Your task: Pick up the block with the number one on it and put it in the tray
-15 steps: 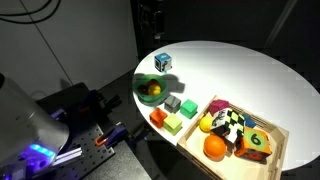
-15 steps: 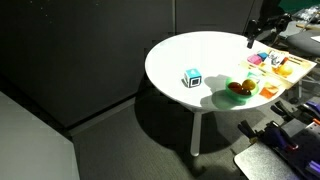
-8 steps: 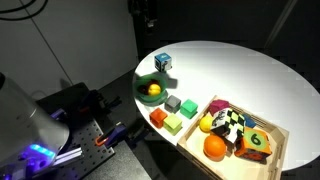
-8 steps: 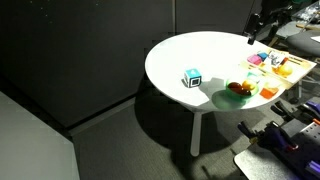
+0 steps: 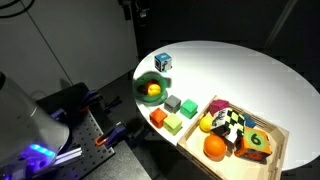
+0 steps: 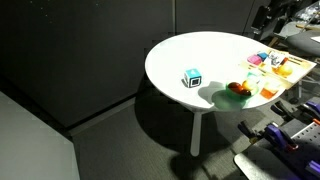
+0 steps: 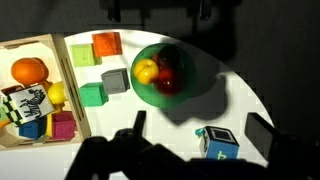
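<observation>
The block with the number one (image 5: 230,125), a dark cube with black-and-white patterned faces, lies in the light wooden tray (image 5: 281,145) among other things. It also shows in the wrist view (image 7: 30,102), inside the tray (image 7: 30,41) at the left. My gripper (image 7: 198,122) is open and empty, high above the table. Its fingers frame a blue-and-white cube (image 7: 218,145) far below. In both exterior views the gripper (image 5: 138,8) (image 6: 265,17) is at the top edge, well away from the tray.
A green bowl (image 5: 151,88) with fruit stands near the blue-and-white cube (image 5: 162,62). Grey, green and orange blocks (image 5: 172,102) lie between the bowl and the tray. The tray also holds an orange (image 5: 215,147), a lemon (image 5: 207,123) and an orange block marked 6 (image 5: 257,140).
The gripper has risen and drawn back from the table, nearly out of the top of the exterior view. The objects have not moved.
</observation>
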Motion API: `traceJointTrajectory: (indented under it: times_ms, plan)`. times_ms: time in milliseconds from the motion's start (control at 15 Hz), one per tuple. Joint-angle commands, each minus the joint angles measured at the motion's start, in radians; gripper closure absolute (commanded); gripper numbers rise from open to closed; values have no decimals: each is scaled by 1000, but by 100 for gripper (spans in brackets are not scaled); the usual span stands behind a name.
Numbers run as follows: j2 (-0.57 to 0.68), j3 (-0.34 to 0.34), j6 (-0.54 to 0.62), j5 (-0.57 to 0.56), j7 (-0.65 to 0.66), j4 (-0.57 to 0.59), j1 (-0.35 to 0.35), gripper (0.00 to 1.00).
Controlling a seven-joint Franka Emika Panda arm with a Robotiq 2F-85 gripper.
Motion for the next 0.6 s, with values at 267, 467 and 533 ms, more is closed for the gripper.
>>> traceJointTrajectory:
  times_ms: [267,467,533]
  plan:
    - [-102,12,-125,39,-18,-17,24,0]
    - [-129,18,-92,52,-8,-34,25,0]
    - [-85,20,-110,37,-14,-4,17,0]
